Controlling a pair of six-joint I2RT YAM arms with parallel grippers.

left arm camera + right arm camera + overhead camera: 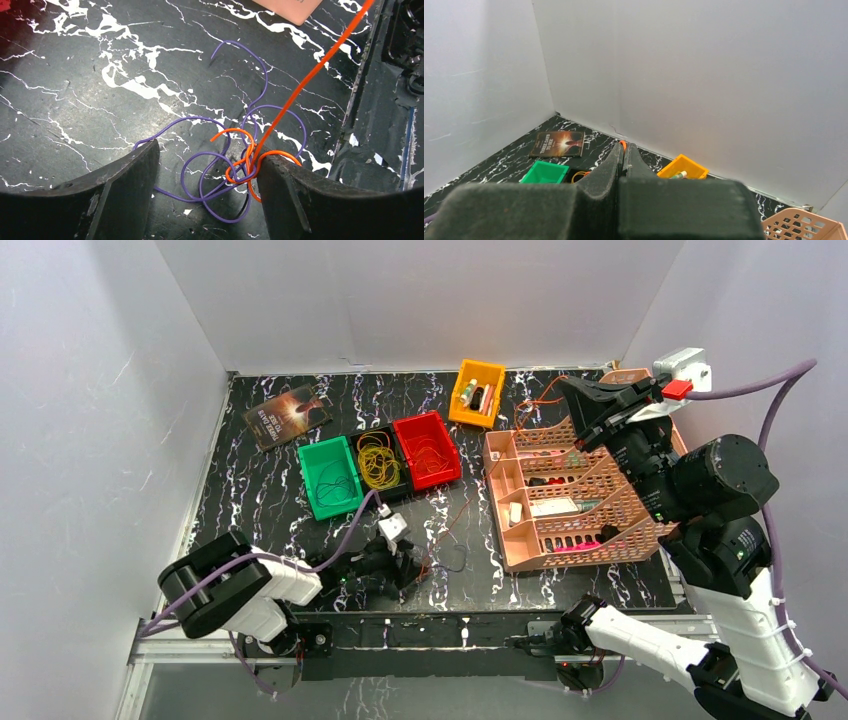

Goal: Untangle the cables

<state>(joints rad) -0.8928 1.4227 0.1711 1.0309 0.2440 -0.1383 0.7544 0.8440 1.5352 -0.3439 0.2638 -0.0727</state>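
Observation:
The cables (182,175) lie as a small tangle on the black marbled table: thin purple loops with an orange cable (308,86) knotted through them. My left gripper (207,152) is open, low over the table, its jaws either side of the knot. The orange loop rests against the right finger (285,185). From the knot the orange cable runs taut up and to the right. My right gripper (566,390) is raised high at the back right and shut on that orange cable; an orange bit shows at its tips (623,145). In the top view the tangle (450,560) lies just right of my left gripper (408,565).
A green bin (330,475), a black bin of yellow wires (378,462) and a red bin (428,448) stand mid-table. A yellow bin (477,392) and a book (288,412) are at the back. A pink basket (570,490) fills the right side.

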